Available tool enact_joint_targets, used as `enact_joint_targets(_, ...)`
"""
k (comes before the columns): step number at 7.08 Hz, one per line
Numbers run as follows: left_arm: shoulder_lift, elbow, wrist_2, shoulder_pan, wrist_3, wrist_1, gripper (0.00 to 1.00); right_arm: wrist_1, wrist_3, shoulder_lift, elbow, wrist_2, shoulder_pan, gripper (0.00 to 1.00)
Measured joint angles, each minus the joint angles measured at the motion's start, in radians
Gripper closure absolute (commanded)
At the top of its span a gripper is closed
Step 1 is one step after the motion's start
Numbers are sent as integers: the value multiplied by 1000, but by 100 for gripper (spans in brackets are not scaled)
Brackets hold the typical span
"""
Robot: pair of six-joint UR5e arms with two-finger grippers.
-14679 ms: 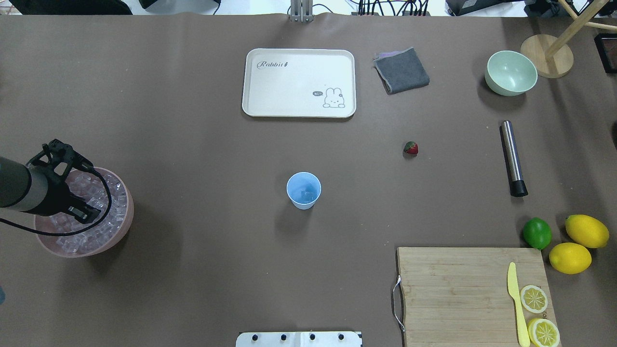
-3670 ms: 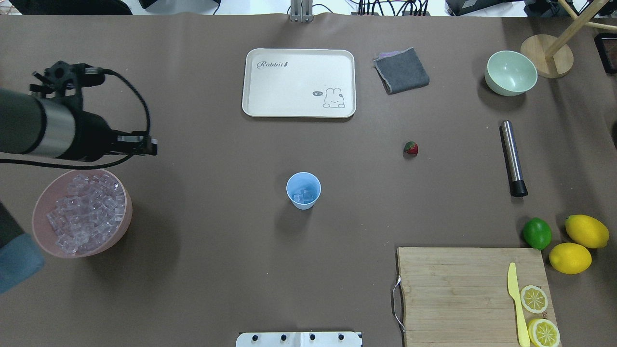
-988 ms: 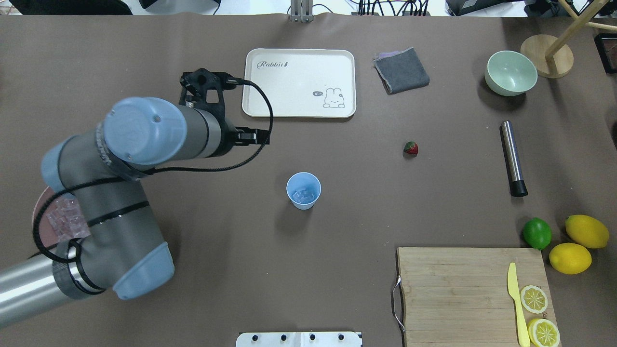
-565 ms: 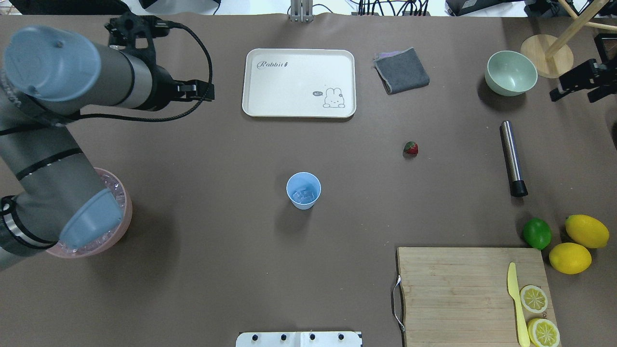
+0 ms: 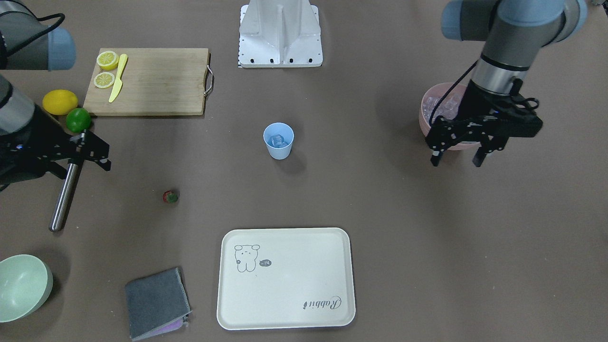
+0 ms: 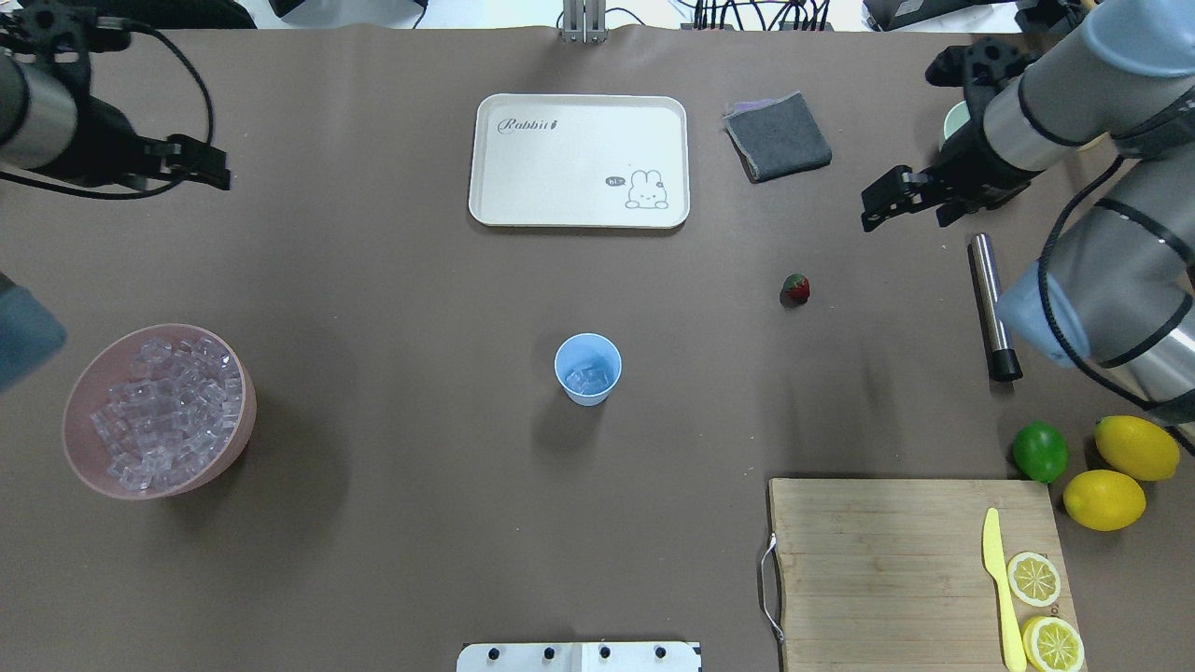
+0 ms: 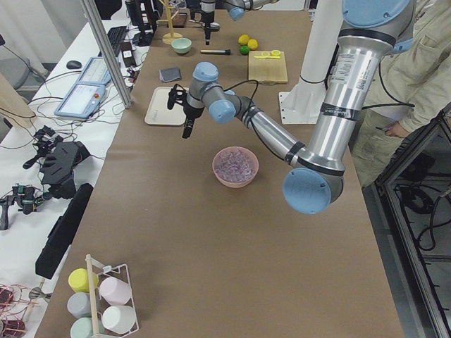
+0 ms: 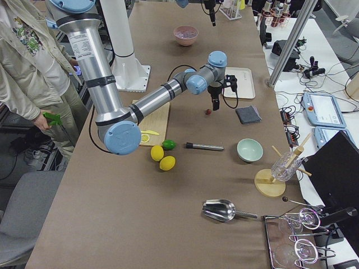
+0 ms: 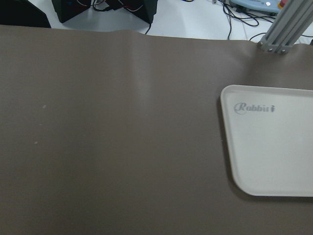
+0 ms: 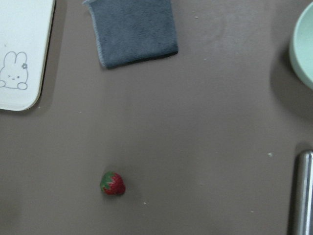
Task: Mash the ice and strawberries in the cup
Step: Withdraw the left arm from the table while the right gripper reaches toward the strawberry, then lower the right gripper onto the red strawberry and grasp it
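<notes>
The light-blue cup (image 6: 588, 369) stands upright mid-table with a few cubes of ice (image 6: 588, 379) inside; it also shows in the front view as the cup (image 5: 278, 140). More ice fills the pink bowl (image 6: 159, 411) at the near left. The strawberry (image 6: 795, 287) lies alone on the table, right of the cup, and shows as the strawberry (image 10: 113, 183) in the right wrist view. My right gripper (image 6: 873, 207) hovers open and empty above the table, behind and right of the berry. My left gripper (image 5: 456, 156) hangs open and empty at the far left, behind the pink bowl.
A steel muddler (image 6: 992, 306) lies right of the strawberry. A white tray (image 6: 579, 161), a grey cloth (image 6: 778, 136) and a pale green bowl (image 5: 23, 285) sit along the back. A cutting board (image 6: 915, 569) with knife and lemon slices, a lime (image 6: 1040, 451) and lemons occupy the near right.
The cup gained ice since the earliest frame. My left arm has swung back to the far left. My right arm has come in from the right toward the strawberry.
</notes>
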Motion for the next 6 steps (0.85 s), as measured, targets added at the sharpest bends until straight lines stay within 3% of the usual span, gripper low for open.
enact_joint_targets(2, 64, 28, -136, -181, 294, 99, 2, 160, 98, 57, -135, -85, -95, 0)
enact_joint_targets(4, 99, 34, -161, -331, 559, 226, 2, 270, 123, 93, -255, -154, -160, 0)
enact_joint_targets(5, 105, 34, -163, -370, 617, 257, 2, 288, 125, 92, -274, -173, -185, 4)
enact_joint_targets(6, 108, 33, -164, -387, 639, 268, 2, 296, 127, 88, -280, -181, -201, 14)
